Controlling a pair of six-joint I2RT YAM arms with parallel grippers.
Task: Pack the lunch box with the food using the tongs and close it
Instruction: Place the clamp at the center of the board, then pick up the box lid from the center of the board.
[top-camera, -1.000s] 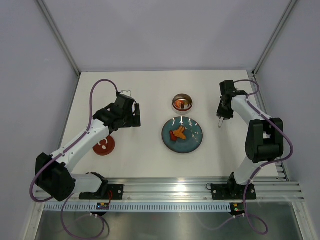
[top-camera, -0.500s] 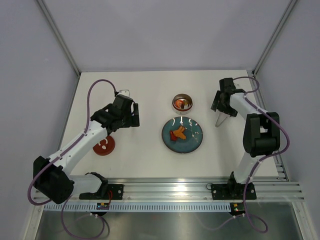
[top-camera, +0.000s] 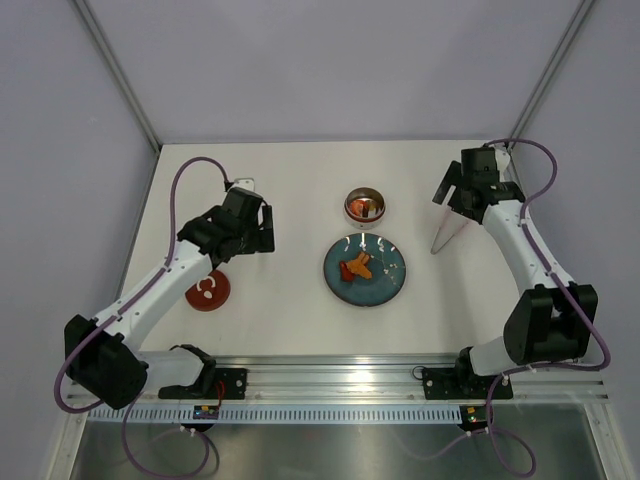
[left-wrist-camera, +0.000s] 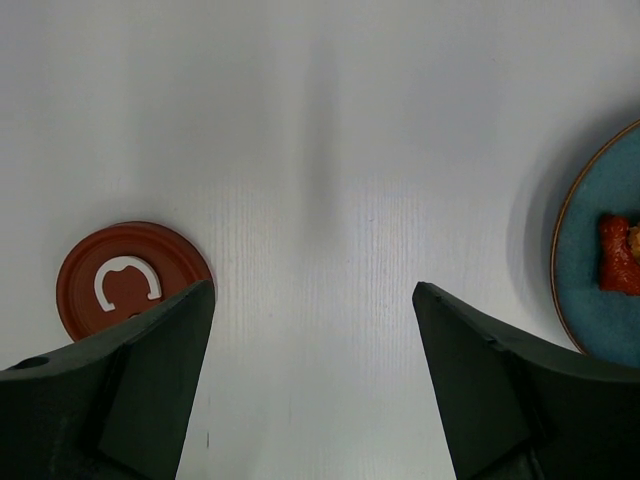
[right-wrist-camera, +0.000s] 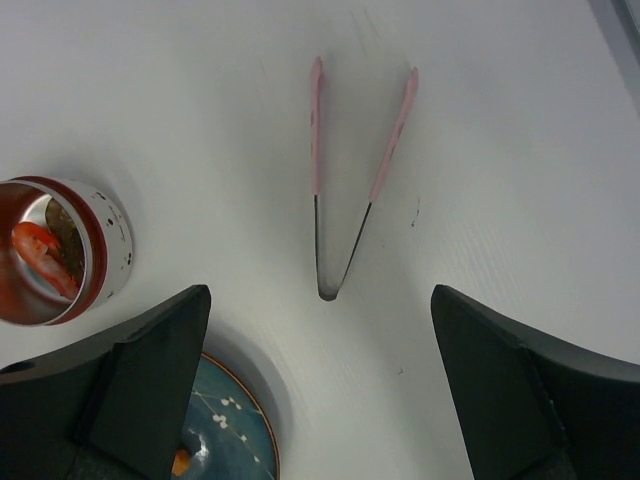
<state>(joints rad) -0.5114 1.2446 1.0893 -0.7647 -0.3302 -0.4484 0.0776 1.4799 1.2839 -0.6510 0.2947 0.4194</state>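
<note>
The lunch box (top-camera: 365, 207) is a small steel tin behind the teal plate (top-camera: 390, 282), and a red piece of food (right-wrist-camera: 38, 250) lies inside the lunch box (right-wrist-camera: 100, 240). More orange and red food (top-camera: 357, 266) lies on the plate. The tongs (top-camera: 443, 234) lie free on the table, right of the plate; the right wrist view shows the tongs (right-wrist-camera: 318, 170) as a V with pink tips. My right gripper (top-camera: 452, 195) hangs open above them, holding nothing. The red lid (top-camera: 208, 291) lies at the left. My left gripper (top-camera: 258, 238) is open over bare table between lid (left-wrist-camera: 125, 280) and plate (left-wrist-camera: 585, 300).
White table with grey walls on three sides. A metal rail (top-camera: 330, 380) carrying the arm bases runs along the near edge. The left arm's purple cable (top-camera: 185, 185) loops over the table's back left.
My right gripper has opened and let go of the tongs, which now lie on the table. The right arm has swung back and to the right. The left gripper has barely moved.
</note>
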